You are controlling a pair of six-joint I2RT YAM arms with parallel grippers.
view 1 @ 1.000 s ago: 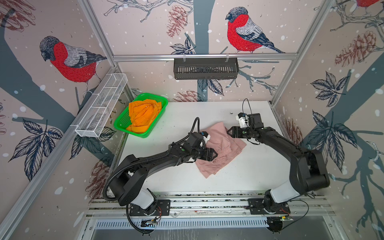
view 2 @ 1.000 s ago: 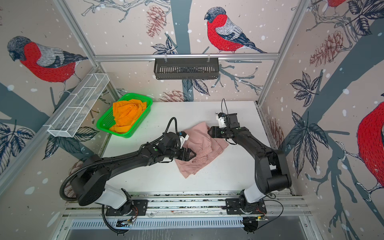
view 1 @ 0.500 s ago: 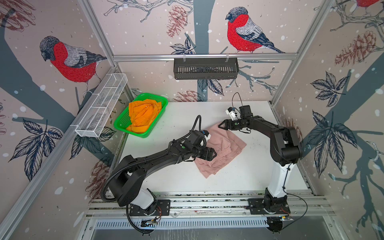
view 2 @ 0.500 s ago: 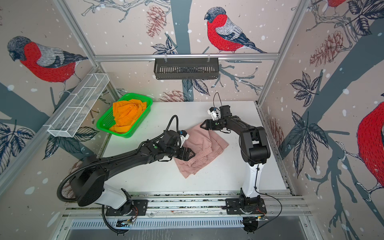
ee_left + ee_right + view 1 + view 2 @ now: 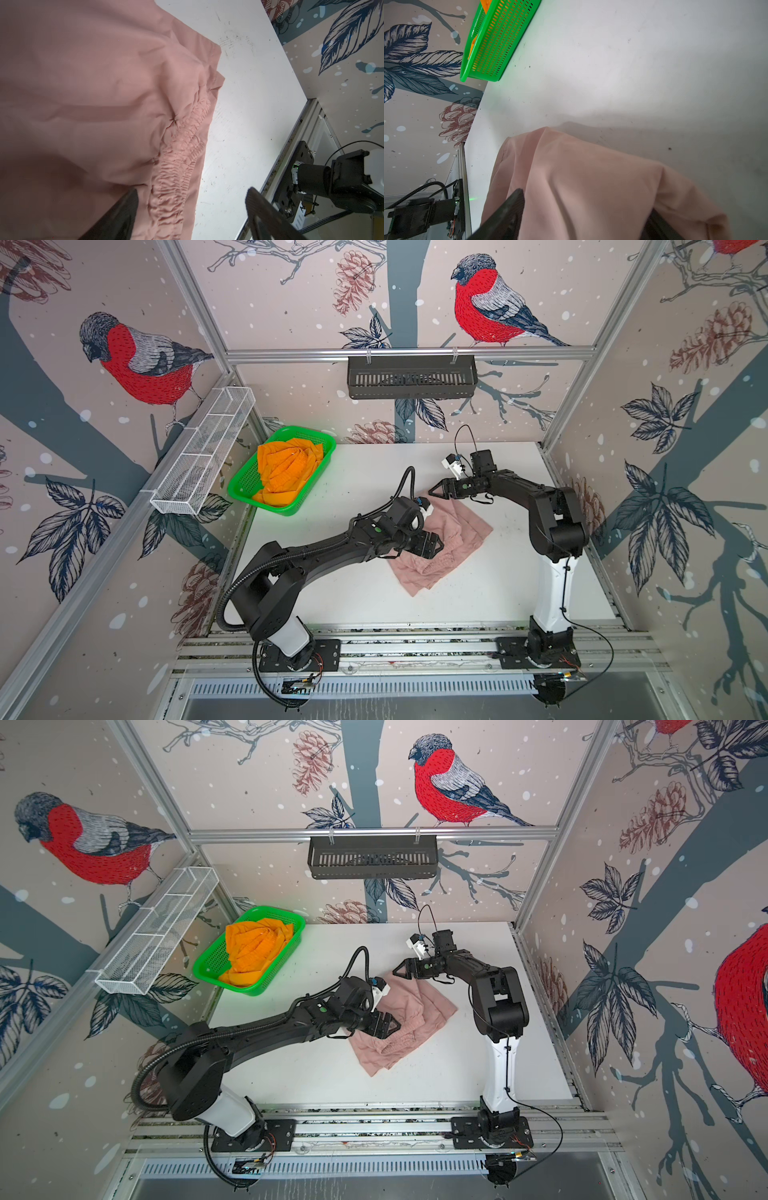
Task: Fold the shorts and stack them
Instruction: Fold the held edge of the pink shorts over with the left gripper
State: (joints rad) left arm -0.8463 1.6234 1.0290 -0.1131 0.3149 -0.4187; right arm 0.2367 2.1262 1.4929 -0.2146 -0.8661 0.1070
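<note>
The dusty pink shorts (image 5: 455, 541) (image 5: 422, 1011) lie rumpled and partly folded mid-table, their gathered waistband (image 5: 182, 158) showing in the left wrist view. My left gripper (image 5: 436, 545) (image 5: 395, 1026) (image 5: 193, 193) is open low over their left part, one finger above the fabric and the other above bare table. My right gripper (image 5: 436, 490) (image 5: 400, 970) (image 5: 585, 203) stands open at the shorts' far corner, pink fabric (image 5: 591, 176) lying between its fingers. The orange shorts (image 5: 286, 468) (image 5: 253, 946) are bunched in the green basket (image 5: 291, 512) (image 5: 249, 992) (image 5: 500, 41).
The white table (image 5: 519, 572) is walled on three sides. A white wire rack (image 5: 203, 456) hangs on the left wall and a black slotted basket (image 5: 411, 377) on the back wall. Metal rails (image 5: 415, 647) carrying both arm bases run along the front edge.
My right gripper has slid left along the shorts' far edge to their far corner while that arm's elbow swung upright. The left gripper has barely moved.
</note>
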